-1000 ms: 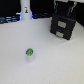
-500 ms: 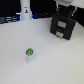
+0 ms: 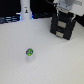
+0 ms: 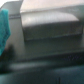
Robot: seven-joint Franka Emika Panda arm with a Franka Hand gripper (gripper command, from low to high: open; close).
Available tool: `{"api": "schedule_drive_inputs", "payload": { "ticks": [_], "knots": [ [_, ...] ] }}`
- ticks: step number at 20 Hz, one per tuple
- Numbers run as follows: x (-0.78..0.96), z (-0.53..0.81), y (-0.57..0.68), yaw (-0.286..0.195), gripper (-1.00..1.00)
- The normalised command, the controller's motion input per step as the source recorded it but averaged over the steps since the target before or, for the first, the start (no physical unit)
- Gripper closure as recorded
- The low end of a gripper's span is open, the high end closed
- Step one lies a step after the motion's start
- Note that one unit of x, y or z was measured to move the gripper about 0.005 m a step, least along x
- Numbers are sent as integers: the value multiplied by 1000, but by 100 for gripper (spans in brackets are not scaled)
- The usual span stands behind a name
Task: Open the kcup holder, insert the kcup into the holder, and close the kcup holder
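Pincer above kcup holder, grip state unclear; kcup apart; no readable writing.

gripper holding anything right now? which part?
Cannot tell. The gripper is at the kcup holder, but both views are too blurred to show a grasp. The kcup sits alone on the table.

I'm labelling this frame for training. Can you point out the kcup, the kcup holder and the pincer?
kcup (image 3: 30, 51), exterior view, on its green foil top.
kcup holder (image 3: 64, 29), exterior view, on its black front face.
pincer (image 3: 65, 11), exterior view, just above the holder; fingertips indistinct.
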Motion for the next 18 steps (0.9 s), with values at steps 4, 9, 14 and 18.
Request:
{"api": "schedule_drive_inputs", "payload": {
  "ticks": [4, 9, 14, 18],
  "knots": [
    [-415, -437, 70, -8, -100],
    [-329, -348, 58, 14, -100],
    [-79, -33, 9, -10, 100],
    [16, -3, -14, -11, 100]
  ]
}}
